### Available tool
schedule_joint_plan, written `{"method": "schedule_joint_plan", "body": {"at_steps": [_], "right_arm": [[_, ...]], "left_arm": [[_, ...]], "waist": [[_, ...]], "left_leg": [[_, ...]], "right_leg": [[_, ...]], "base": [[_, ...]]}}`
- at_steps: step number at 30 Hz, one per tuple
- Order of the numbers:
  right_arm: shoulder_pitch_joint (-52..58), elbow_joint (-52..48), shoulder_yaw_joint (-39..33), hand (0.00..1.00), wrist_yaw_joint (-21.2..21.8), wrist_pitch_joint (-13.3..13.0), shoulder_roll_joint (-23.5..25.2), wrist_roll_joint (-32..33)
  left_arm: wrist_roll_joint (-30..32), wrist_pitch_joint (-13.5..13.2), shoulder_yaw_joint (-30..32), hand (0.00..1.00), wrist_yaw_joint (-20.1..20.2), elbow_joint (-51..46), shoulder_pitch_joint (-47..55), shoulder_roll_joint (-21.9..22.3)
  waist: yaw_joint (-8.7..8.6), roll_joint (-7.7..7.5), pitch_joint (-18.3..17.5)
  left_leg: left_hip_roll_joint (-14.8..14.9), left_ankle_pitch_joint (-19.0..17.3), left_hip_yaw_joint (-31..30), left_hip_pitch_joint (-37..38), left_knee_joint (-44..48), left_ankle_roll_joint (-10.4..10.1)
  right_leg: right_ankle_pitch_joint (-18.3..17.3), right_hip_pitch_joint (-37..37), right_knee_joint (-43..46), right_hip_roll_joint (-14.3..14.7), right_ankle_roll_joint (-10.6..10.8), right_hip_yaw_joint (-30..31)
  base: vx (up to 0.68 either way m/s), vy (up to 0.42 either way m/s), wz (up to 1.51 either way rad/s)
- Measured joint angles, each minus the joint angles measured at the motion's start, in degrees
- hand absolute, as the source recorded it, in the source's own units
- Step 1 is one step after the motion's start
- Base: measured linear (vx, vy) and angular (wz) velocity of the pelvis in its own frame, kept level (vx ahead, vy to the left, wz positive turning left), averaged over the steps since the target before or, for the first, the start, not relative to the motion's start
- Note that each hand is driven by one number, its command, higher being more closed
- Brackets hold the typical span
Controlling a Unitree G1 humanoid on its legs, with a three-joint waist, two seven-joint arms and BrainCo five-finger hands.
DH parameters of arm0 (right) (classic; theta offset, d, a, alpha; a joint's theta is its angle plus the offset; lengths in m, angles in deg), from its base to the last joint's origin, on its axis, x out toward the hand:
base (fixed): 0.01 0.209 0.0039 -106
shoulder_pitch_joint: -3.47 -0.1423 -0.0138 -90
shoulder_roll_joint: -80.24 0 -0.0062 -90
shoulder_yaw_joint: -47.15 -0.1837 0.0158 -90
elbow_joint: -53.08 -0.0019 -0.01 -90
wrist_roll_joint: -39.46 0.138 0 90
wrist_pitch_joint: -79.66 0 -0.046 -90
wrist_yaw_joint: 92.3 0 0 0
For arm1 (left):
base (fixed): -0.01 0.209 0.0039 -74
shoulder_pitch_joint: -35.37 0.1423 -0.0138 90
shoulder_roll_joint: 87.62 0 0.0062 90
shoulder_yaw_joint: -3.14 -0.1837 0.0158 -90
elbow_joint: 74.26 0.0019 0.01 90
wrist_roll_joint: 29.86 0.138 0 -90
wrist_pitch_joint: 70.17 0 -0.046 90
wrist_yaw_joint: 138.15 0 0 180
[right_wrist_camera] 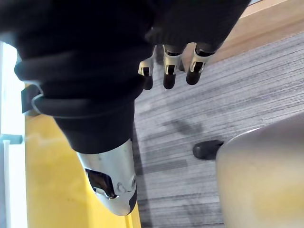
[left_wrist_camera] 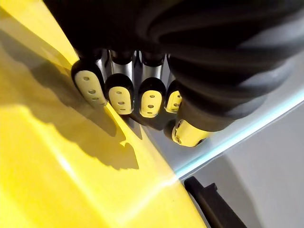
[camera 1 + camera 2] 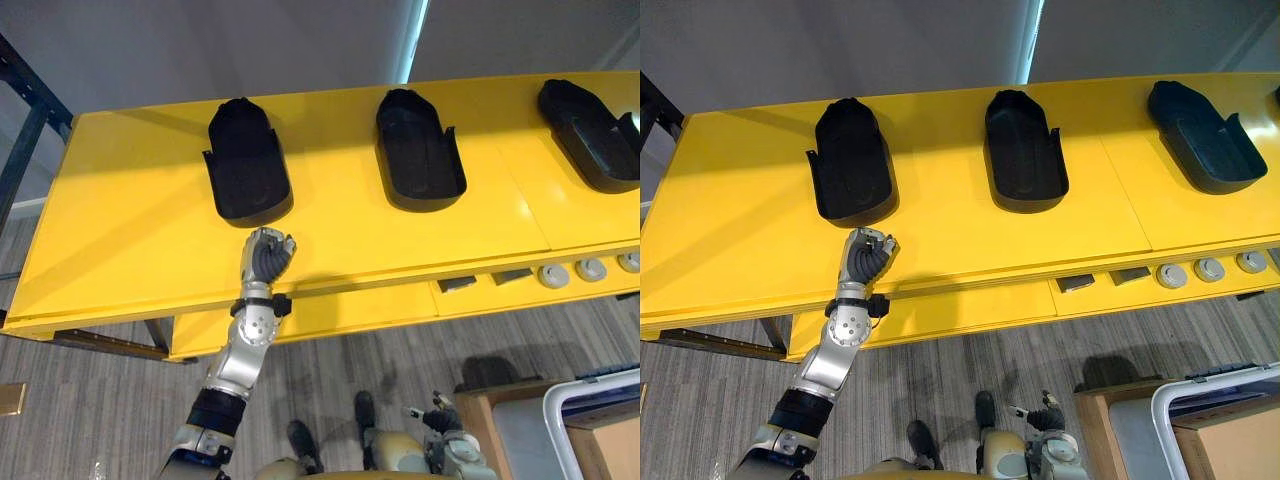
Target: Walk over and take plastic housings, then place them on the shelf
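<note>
Three black plastic housings lie on the yellow shelf top [image 3: 120, 240]: one at the left [image 3: 248, 160], one in the middle [image 3: 418, 150] and one at the right [image 3: 592, 135]. My left hand [image 3: 266, 255] hovers over the shelf's front part, just in front of the left housing and apart from it. Its fingers [image 2: 118, 92] are curled into a fist and hold nothing. Down by my side, over the carpet, hangs my right hand [image 1: 172, 71] with relaxed, nearly straight fingers and nothing in it.
Round grey knobs [image 3: 553, 276] and small dark plates [image 3: 457, 285] sit on the shelf's lower front ledge at the right. A wooden box and a white-rimmed bin [image 3: 590, 420] stand on the floor at the lower right. A dark metal frame [image 3: 25, 140] rises at the left.
</note>
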Motion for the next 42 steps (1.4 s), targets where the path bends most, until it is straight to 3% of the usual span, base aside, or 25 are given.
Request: {"method": "schedule_joint_plan", "body": {"at_steps": [3,9,42], "right_arm": [[-0.15,-0.02,0.01,0.00,0.01,-0.03,0.16,-0.01],[-0.14,-0.02,-0.08,0.00,0.07,0.24,0.57,-0.47],[-0.14,0.08,-0.77,0.00,0.25,0.25,0.70,-0.48]], "left_arm": [[0.89,0.49,0.88,1.00,-0.02,1.32,-1.14,-1.07],[0.93,2.37,2.75,1.00,-0.21,4.79,-4.69,-1.41],[0.43,2.38,4.10,1.00,0.22,8.92,-7.77,-2.02]], "waist": [[-1.00,-0.17,-0.10],[-1.18,-0.56,-0.34],[-1.16,-0.59,-0.33]], "left_leg": [[-0.06,-0.01,0.12,-0.03,0.00,0.00],[-0.08,-0.01,1.05,-0.04,-0.14,0.01],[-0.87,0.01,0.59,-0.02,-0.37,0.04]], "right_leg": [[0.25,0.05,-0.35,-0.03,0.18,0.04],[0.90,-0.07,-1.01,-0.01,0.15,0.69],[1.08,0.15,-1.11,-0.82,0.45,0.23]], "base": [[0.00,-0.002,-0.02],[-0.02,-0.009,-0.08],[0.00,0.000,0.00]]}}
